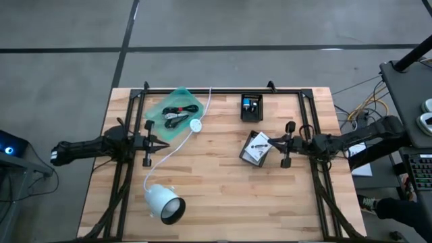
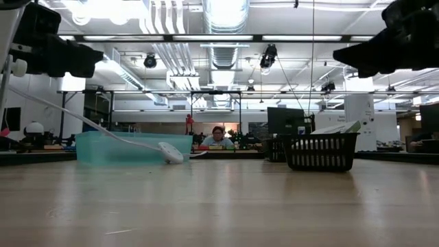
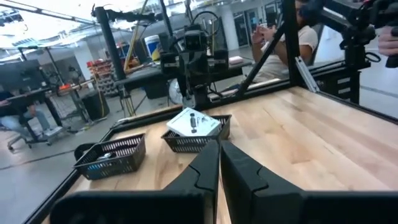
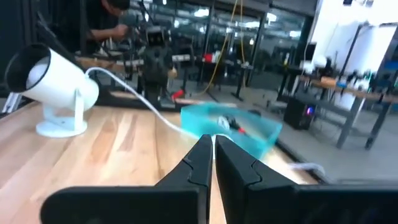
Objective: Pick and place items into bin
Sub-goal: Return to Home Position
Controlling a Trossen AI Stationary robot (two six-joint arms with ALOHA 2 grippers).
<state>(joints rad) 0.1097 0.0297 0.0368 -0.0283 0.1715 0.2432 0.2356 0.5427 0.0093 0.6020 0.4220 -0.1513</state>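
Observation:
My left gripper [image 1: 162, 143] hovers shut over the table's left half, just near of the teal bin [image 1: 174, 111]. The bin holds a black coiled cable [image 1: 177, 116] and small dark pieces. My right gripper [image 1: 273, 142] is shut too, level, right beside a black mesh basket [image 1: 256, 150] with white printed cards [image 3: 194, 122] lying in it. A second black basket [image 1: 251, 106] with small items stands near the far edge. In the wrist views, both pairs of fingers [image 3: 219, 165] [image 4: 211, 158] are closed on nothing.
A white lamp-like cylinder [image 1: 164, 204] stands near the table's near-left part. Its white cord runs to the far edge, with a round disc [image 1: 196, 125] beside the teal bin. A black frame borders the table. People sit in the room beyond.

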